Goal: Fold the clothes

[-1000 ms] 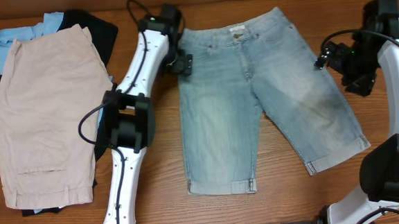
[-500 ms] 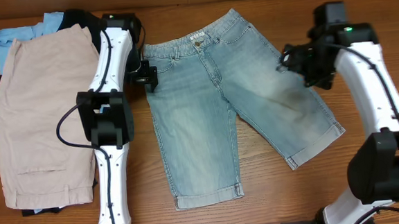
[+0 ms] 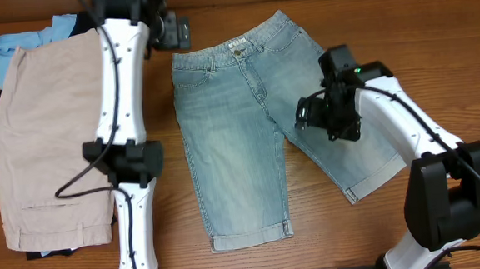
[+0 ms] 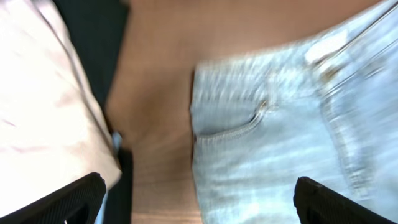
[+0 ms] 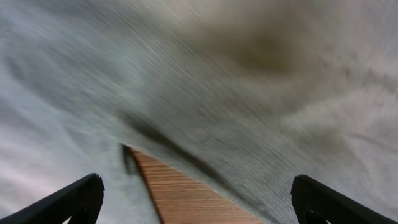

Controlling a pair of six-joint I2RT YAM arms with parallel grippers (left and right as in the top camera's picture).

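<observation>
The clothes, a pair of faded light-blue denim shorts (image 3: pixel 232 143), lie flat in the middle of the table, waistband at the back and both cuffed legs spread toward the front. My left gripper (image 3: pixel 177 30) hovers open just beyond the waistband's left corner. In the left wrist view the pocket corner of the shorts (image 4: pixel 267 130) lies ahead, between my spread left gripper (image 4: pixel 202 205) fingers. My right gripper (image 3: pixel 310 113) is open above the right leg near the crotch. The right wrist view is filled with denim (image 5: pixel 249 81), with a wedge of bare table between the legs and my right gripper (image 5: pixel 199 205) empty.
Left of my left arm sits a pile with large beige shorts (image 3: pixel 52 138) on top, and black (image 3: pixel 121 29) and sky-blue (image 3: pixel 17 40) garments under it. Wooden table (image 3: pixel 338 237) shows in front of the shorts and at the right.
The shorts slid left and turned slightly, then stayed put. My left gripper has drawn back off the waistband corner toward the rear. My right gripper has swung left over the right leg.
</observation>
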